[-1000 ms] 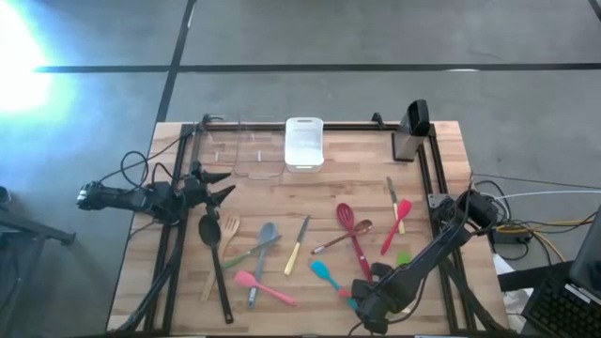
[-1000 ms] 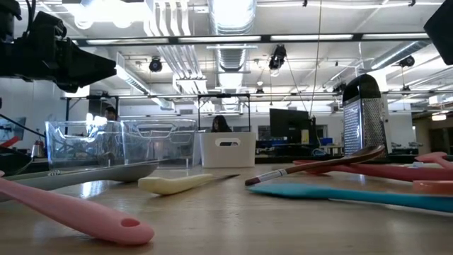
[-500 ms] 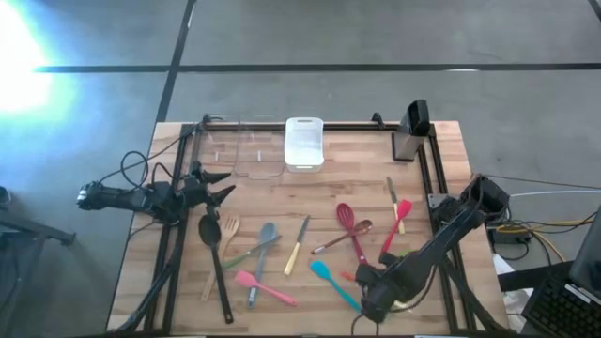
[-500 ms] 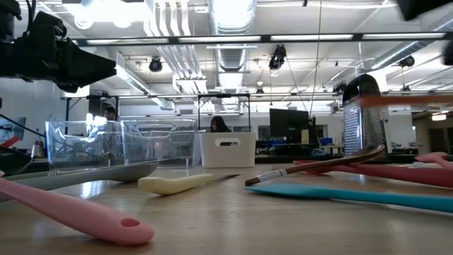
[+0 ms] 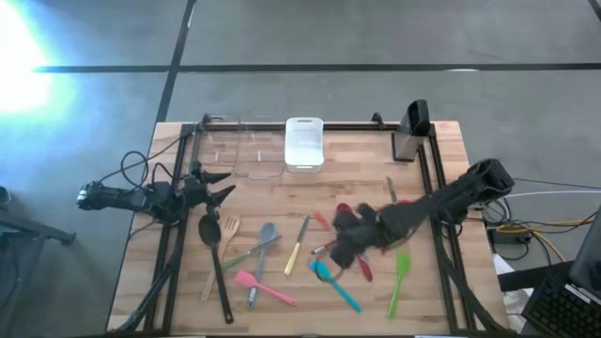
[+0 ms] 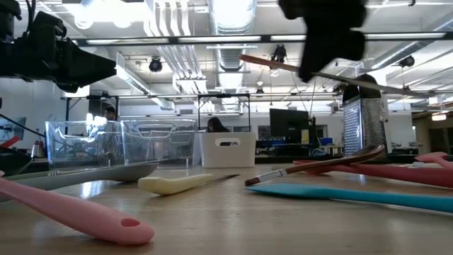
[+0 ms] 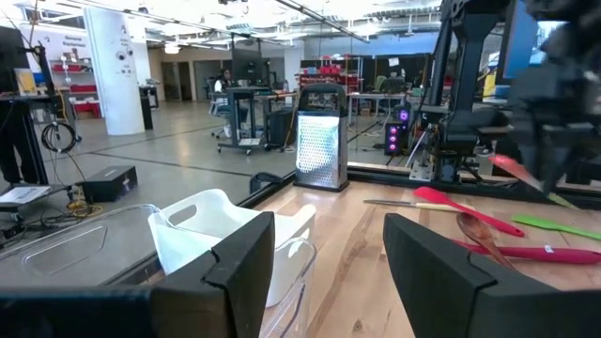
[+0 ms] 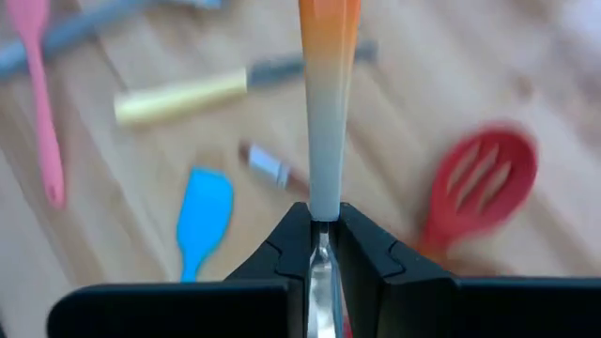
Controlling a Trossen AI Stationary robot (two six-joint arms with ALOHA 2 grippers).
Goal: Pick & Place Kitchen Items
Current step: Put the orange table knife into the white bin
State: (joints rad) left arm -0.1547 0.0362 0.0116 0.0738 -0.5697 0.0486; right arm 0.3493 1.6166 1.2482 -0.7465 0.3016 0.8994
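My right gripper [image 5: 346, 237] hangs over the middle of the table, shut on a slim utensil [image 6: 272, 65] that has an orange-to-white handle and a metal shaft. Beneath it other kitchen items lie flat on the wood: a red slotted spoon [image 8: 479, 183], a teal spatula [image 5: 334, 284], a cream-handled knife [image 5: 298, 246], a pink spatula [image 5: 264, 286] and a green spatula [image 5: 399, 281]. At the table's left edge my left gripper [image 7: 329, 272] waits level and open, with nothing between its fingers. My right gripper pinches the utensil between its two fingers at the handle's pale end [image 8: 324, 208], where the metal shaft begins. The fingers slant down from above and lie across it. The utensil is lifted clear and nearly level, with its orange end [image 6: 249, 59] a little higher than the metal end [image 6: 400, 87].
A clear bin [image 5: 247, 150] and a white bin [image 5: 303, 143] stand at the far edge, with a metal grater [image 5: 410, 133] at the far right. A black spoon [image 5: 215, 258], a wooden fork [image 5: 226, 231] and a grey spoon [image 5: 265, 238] lie at the near left.
My right gripper has risen from the near right of the table and swung toward the far edge and the left, to above the middle, rolling as it went. It stayed shut, and the orange-handled utensil went with it, lifted clear of the table.
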